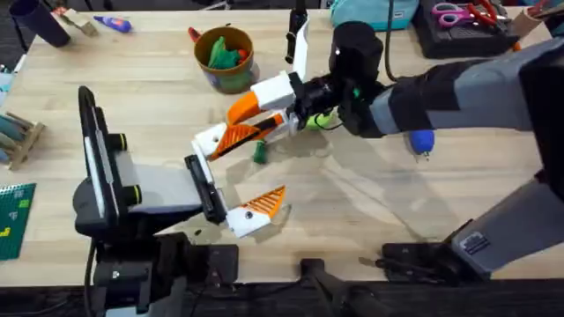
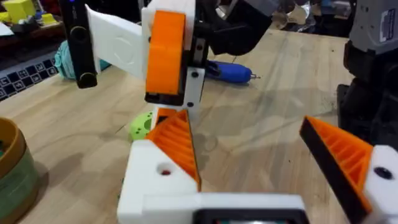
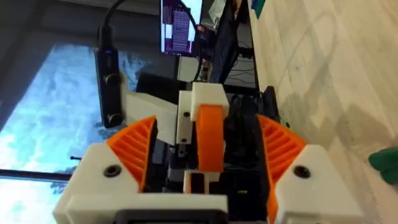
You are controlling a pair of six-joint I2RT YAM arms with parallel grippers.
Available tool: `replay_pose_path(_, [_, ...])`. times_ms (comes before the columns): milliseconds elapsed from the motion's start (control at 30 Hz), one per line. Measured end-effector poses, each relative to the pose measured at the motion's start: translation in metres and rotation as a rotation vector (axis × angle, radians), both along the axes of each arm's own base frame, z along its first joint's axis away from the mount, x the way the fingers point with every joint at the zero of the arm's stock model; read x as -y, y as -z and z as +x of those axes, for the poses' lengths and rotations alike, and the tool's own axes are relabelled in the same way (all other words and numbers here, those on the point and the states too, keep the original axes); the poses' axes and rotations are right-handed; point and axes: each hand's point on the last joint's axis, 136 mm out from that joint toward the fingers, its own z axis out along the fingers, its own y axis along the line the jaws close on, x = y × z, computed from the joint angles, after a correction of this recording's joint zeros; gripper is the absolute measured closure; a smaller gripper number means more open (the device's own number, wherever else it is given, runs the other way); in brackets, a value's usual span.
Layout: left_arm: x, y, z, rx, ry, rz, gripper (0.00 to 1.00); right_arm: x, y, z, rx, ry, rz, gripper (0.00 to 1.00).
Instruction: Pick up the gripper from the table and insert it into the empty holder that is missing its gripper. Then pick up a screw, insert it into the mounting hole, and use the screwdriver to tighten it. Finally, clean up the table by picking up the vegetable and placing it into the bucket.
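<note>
gripper [image 1: 249, 106]: orange ridged wedge on a white base, tilted above mid-table | right gripper [image 3: 208, 163]: fingers spread, empty | left gripper [image 2: 273, 168]: fingers spread, empty | bucket [image 1: 231, 75]: brown, green-banded, far side

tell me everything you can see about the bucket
The bucket is a small round pot with a brownish rim and a green band around its wall, likely plastic. It stands upright on the far side of the wooden table, beyond the right end effector, touching neither arm. Green items sit inside it, with a small orange piece lying just beside it.
</note>
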Motion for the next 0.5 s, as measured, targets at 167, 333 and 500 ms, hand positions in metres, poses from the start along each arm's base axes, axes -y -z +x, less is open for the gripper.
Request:
replay_pose_path(167, [0.0000,0.0000,0.0000,0.000,0.000,0.000,0.015,0.0000,-0.0001,0.0000,0.000,0.000,0.000,0.206])
replay_pose_path(333, [0.0000,0.0000,0.0000,0.000,0.000,0.000,0.015,0.0003,-0.0001,0.0005,0.001,0.002,0.000,0.204])
replay_pose_path(500, [0.0000,0.0000,0.0000,0.000,0.000,0.000,0.015,0.0045,-0.0001,0.0067,0.015,0.019,0.005,0.202])
